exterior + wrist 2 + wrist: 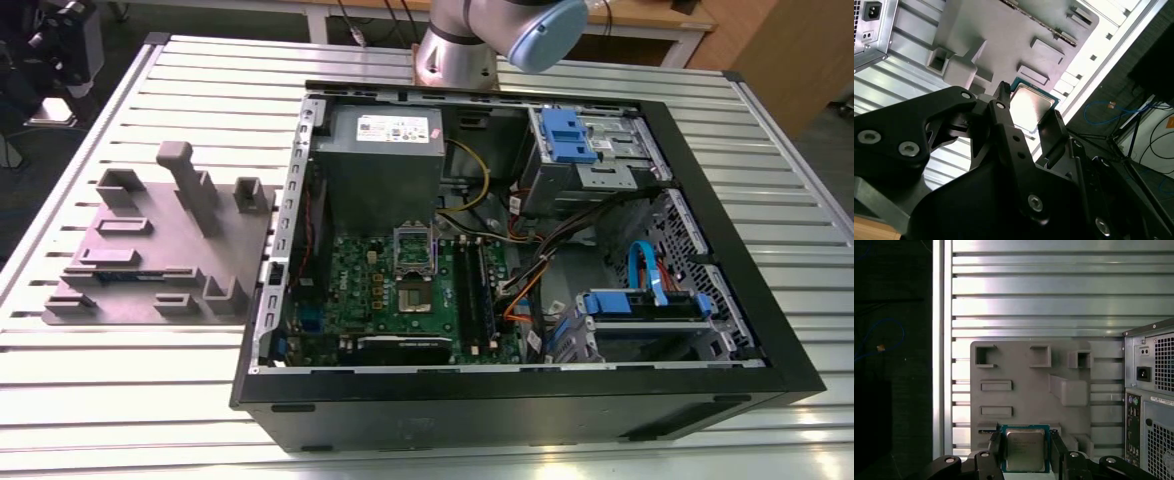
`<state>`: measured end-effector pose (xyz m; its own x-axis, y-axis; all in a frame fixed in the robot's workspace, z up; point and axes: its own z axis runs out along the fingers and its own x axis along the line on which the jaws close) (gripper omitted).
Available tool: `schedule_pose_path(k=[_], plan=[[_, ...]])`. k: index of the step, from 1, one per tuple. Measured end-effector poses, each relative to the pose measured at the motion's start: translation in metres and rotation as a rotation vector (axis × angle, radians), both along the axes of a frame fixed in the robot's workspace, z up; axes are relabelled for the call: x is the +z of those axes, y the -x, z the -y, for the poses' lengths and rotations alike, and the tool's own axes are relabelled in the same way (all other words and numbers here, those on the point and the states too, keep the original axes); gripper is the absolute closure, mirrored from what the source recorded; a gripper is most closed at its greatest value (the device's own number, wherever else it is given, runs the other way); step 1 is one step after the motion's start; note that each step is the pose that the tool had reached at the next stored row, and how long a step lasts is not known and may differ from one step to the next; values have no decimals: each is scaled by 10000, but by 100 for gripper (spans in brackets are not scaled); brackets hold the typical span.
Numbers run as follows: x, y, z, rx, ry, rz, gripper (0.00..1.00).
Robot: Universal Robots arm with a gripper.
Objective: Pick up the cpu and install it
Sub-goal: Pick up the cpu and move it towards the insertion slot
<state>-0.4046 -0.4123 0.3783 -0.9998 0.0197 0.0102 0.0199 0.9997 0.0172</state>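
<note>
My bench and the room around it.
I work over a silver table of long ribbed metal slats that catch the light in bright bands. Behind it, in the exterior view, stand a pale wooden desk and a brown wooden cabinet. Past the table's edge, in the first wrist view, the floor is dark, with a thin blue cable looped on it.
</note>
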Motion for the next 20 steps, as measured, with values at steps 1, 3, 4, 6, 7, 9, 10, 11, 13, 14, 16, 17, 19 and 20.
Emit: schedule_pose_path(k=[1, 3, 4, 6, 7, 9, 10, 11, 13, 14, 16, 17, 19, 20], plan=[[0, -4, 0, 0, 0, -1, 53], [0, -12, 0, -1, 1, 0, 53], [0, -15, 0, -1, 0, 0, 53], [0, -26, 0, 0, 0, 0, 53], [0, -32, 0, 0, 0, 0, 53], [0, -44, 0, 0, 0, 0, 53], [0, -49, 0, -1, 1, -1, 53], [0, -55, 0, -1, 0, 0, 53], [0, -62, 0, -1, 0, 0, 53], [0, -67, 0, -1, 0, 0, 53], [0, -75, 0, -1, 0, 0, 53], [0, -79, 0, -1, 0, 0, 53], [0, -87, 0, -1, 0, 0, 53], [0, -90, 0, 0, 0, 0, 53]])
